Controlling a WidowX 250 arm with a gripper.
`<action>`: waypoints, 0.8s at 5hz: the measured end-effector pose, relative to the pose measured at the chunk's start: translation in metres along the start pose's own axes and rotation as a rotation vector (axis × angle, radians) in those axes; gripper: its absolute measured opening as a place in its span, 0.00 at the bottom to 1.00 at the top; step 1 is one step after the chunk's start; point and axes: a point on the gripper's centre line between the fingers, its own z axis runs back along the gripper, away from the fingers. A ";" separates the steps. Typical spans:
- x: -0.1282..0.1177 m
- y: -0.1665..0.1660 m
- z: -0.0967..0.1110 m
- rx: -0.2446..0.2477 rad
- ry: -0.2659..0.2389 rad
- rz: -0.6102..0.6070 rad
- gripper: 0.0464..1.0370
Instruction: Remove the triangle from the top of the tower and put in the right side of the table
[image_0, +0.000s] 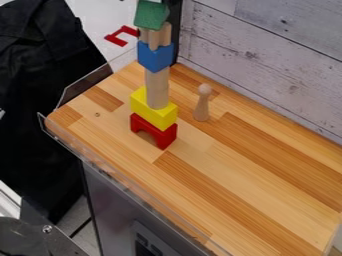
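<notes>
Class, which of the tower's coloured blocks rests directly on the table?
The red block, arched underneath. It alone stands on the tabletop; the yellow block, blue block and green block are stacked above it.

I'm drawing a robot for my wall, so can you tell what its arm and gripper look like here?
I can't make out the colours, shape, cables or markings of the robot's arm or gripper from this picture. What you could draw is its green block up high, with a blue block lower down, then a yellow block, and a red arch at the bottom.
</notes>
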 end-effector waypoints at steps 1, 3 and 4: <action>0.001 -0.001 -0.005 -0.005 0.005 -0.014 0.96; 0.005 -0.002 -0.011 -0.013 0.017 -0.032 0.62; 0.006 -0.003 -0.012 -0.022 0.016 -0.036 0.48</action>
